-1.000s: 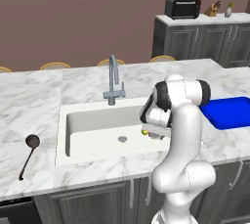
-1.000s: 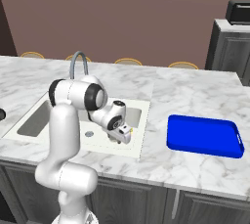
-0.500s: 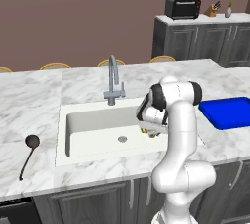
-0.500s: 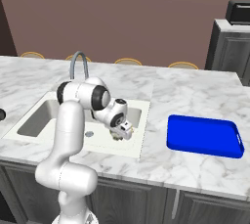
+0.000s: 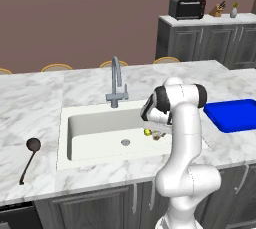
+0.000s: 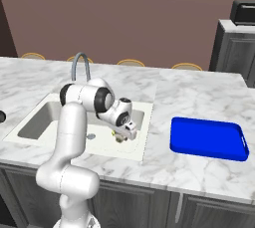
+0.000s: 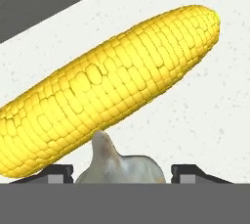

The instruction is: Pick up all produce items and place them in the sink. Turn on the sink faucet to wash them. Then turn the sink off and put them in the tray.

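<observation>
I'm hanging my gripper low in the sink, right end — jaws standing apart, the beige item sitting between the tips; can't tell if they're gripping it. Corn is lying on the basin floor just beyond. Tray is sitting on the counter, well apart.

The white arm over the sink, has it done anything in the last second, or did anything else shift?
The arm swung its end effector a little leftward in the left base view, further over the off-white basin. In the hand view it hangs close over the yellow corn cob and the beige roundish item. The grey gooseneck faucet, bright-blue tray and black ladle stayed put.
</observation>
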